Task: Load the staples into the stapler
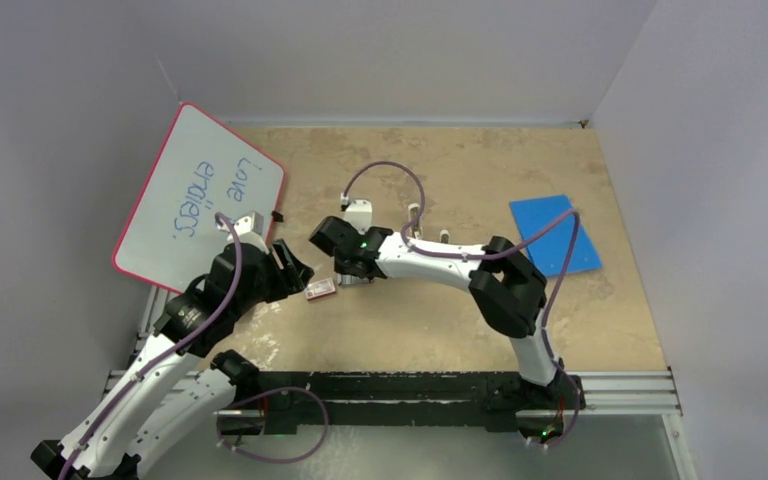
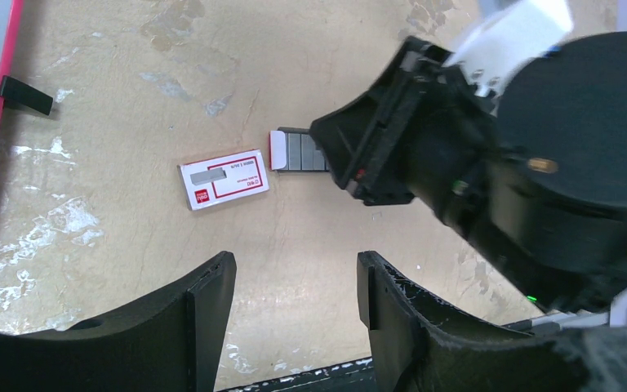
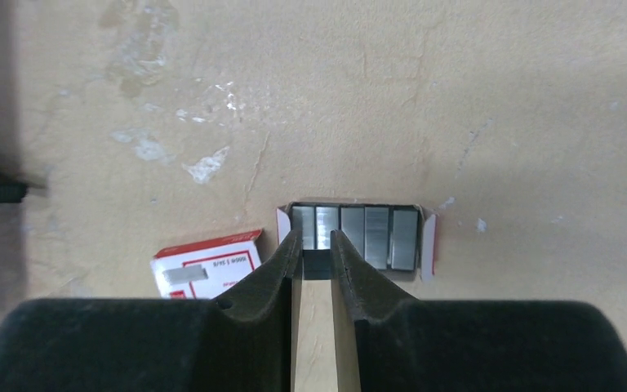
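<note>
1. Five grey ribbed metal strips make up the staples (image 3: 355, 237). They sit packed side by side in an open white cardboard tray (image 3: 429, 245), right at the tips of the right pincer (image 3: 316, 245), on the beige table (image 3: 457, 98).
2. The right pincer is narrowed to a slim gap with a separate dark grey piece between its tips, in front of the two leftmost strips. I can't tell whether it's actually biting or just straddling.
3. The left pincer (image 2: 294, 298) is spread wide and empty, hovering above the table. The flat red-and-white cardboard box (image 2: 223, 181) lies just ahead of it.
4. My guess on handling:
   - Each strip should be very light and stiff along its length.
   - It's also brittle, since these are only glued wires, so a hard squeeze or any twist could snap it.
   - Smooth metal against rubbery pads could slip.
5. Best hold, I'd say, is across the two flat sides of a single strip, well in from the end, then lift straight up. The neighbours touch it, so there's barely any finger room.
6. I can't pick out the stapler for sure; the overhead view is too small.
</note>
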`<state>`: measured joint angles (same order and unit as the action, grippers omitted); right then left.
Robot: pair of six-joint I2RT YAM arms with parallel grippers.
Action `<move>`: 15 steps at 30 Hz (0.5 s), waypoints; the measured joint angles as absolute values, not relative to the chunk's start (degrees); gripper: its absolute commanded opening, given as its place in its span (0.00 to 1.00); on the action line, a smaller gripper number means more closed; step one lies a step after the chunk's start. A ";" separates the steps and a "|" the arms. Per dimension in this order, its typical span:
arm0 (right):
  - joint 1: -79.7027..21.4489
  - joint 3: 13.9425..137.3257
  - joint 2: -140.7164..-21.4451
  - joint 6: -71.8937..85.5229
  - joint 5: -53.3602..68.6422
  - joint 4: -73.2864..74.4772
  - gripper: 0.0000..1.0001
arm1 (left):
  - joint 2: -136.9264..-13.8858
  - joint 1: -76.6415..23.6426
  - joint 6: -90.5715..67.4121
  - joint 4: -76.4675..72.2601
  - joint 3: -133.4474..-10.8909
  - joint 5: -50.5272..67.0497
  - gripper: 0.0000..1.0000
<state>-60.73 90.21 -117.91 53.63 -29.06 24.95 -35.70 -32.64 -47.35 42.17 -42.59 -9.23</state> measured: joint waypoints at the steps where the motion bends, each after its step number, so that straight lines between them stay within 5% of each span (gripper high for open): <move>1: -60.73 89.73 -116.75 53.74 -29.10 24.93 0.20 | -35.70 -32.64 -47.35 42.17 -42.59 -9.23 0.56; 15: -60.73 67.68 -98.15 58.26 -29.30 26.81 0.20 | -36.67 -32.64 -47.35 42.06 -42.26 -8.99 0.56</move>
